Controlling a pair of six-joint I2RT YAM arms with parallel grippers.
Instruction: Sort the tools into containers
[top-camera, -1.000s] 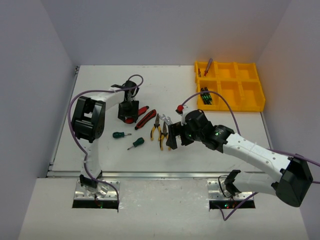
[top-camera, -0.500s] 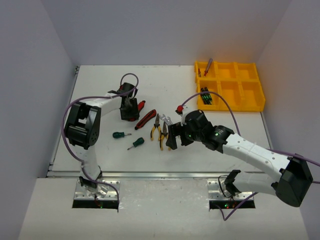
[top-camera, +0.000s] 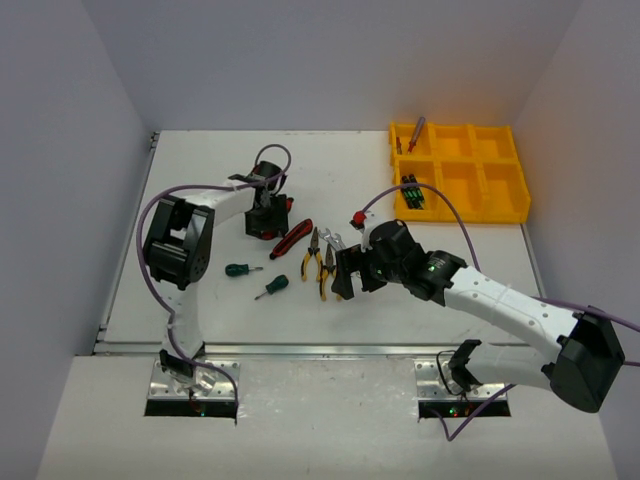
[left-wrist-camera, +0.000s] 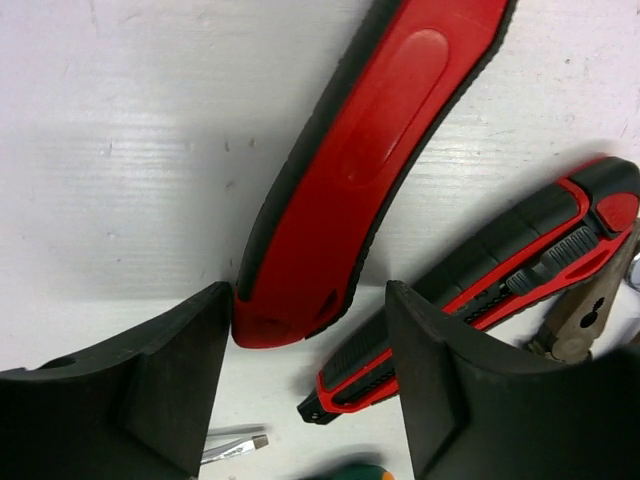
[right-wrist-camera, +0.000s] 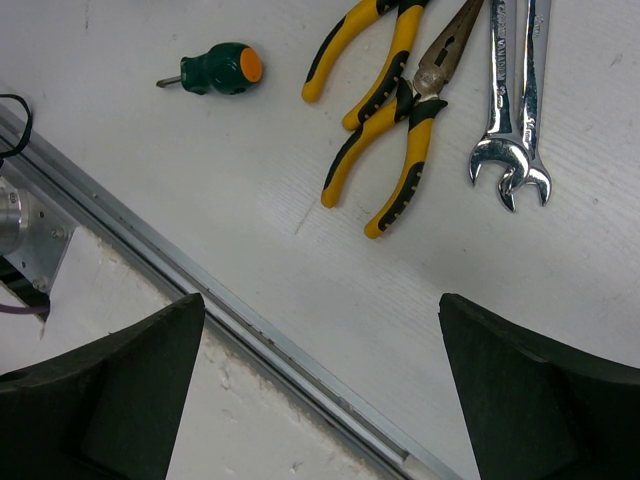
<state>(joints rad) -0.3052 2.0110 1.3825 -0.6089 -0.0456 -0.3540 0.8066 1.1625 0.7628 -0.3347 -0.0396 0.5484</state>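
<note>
My left gripper (top-camera: 268, 218) is open, low over a red-handled cutter (left-wrist-camera: 370, 170); the cutter's end lies between the fingers (left-wrist-camera: 150, 390). A second red-black cutter (left-wrist-camera: 480, 290) lies just right of it, also in the top view (top-camera: 290, 238). My right gripper (top-camera: 345, 272) is open and empty above the table by two yellow-black pliers (right-wrist-camera: 400, 150) and two silver wrenches (right-wrist-camera: 510, 110). Two green screwdrivers (top-camera: 240, 270) (top-camera: 272, 287) lie left of the pliers. The yellow tray (top-camera: 470, 217) at the back right holds black-green screwdrivers (top-camera: 412, 192) and a blue-red one (top-camera: 410, 140).
A small red item (top-camera: 358, 219) lies by the right arm's cable. The metal rail (right-wrist-camera: 200, 290) of the table's front edge runs under the right gripper. Grey walls close off the left, back and right sides.
My left gripper has shifted a little to the right and away from the arm bases, over the red cutter. The right arm and the other tools have not moved, but that cutter has turned and shifted.
</note>
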